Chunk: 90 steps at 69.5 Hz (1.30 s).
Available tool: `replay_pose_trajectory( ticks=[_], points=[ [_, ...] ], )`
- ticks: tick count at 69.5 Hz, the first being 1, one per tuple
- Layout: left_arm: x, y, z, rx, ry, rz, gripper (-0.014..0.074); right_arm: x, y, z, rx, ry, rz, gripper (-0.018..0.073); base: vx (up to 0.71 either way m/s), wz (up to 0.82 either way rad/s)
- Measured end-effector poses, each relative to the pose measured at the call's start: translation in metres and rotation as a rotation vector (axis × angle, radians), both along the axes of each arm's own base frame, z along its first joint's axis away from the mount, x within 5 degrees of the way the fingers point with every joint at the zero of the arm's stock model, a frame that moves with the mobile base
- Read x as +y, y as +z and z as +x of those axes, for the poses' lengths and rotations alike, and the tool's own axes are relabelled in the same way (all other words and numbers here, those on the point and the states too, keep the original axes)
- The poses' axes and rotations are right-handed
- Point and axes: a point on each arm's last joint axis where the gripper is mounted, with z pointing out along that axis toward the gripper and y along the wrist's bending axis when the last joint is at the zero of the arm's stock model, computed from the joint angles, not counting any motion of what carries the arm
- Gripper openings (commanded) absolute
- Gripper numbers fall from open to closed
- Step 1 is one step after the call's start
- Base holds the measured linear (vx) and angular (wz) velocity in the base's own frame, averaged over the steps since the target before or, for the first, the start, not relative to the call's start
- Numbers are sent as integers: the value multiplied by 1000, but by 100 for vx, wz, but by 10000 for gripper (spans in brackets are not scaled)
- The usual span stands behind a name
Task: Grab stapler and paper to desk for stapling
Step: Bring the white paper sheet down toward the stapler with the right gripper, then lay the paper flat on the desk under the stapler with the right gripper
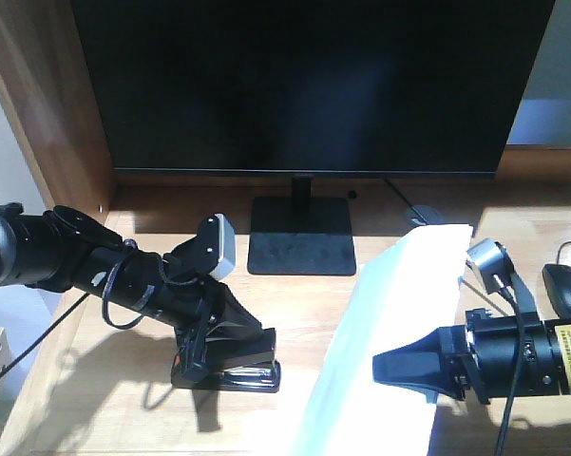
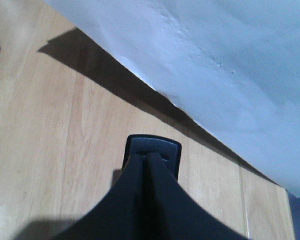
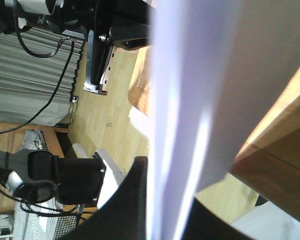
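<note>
1 small black stapler w/ orange-red end (image 1: 237,378) is lying low on the light-wood desk (image 1: 104,380), and the L tool (image 2: 146,156) is squeezing it tight. The R tool (image 1: 380,366) is pinching 1 big white paper (image 1: 390,304), tilted up. Can't tell if it's 1 sheet or more. 1 black monitor (image 1: 314,85) and 1 black mouse (image 1: 568,288) are getting cut off at the pic edges.

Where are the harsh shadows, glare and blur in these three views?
Front view: sunlight bleaches the paper, and the left gripper throws a hard shadow on the desk. Left wrist view: the paper casts a dark band across the desk, and the gripper up close looks soft. Right wrist view: the paper is blurred, with bright streaks.
</note>
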Motion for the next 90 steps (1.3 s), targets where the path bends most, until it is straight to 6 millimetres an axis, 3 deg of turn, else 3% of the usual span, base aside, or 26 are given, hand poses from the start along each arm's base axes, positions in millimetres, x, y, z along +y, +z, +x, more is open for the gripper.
replay_pose_trajectory(
  ticks=[30,48,64,79,90],
  points=[
    [0,0,0,0,0,0,-6,-8,-9,10,-6,-130,-121,-3,0,0],
    [0,0,0,0,0,0,-6,0,2,3,-8,-29,21,-3,0,0],
    [0,0,0,0,0,0,-6,9,11,8,-48,-75,121,-3,0,0],
    [0,0,0,0,0,0,-6,27,10,2,-64,14,127,-3,0,0],
    [0,0,0,0,0,0,-6,29,4,3,-70,40,117,-3,0,0]
  ],
)
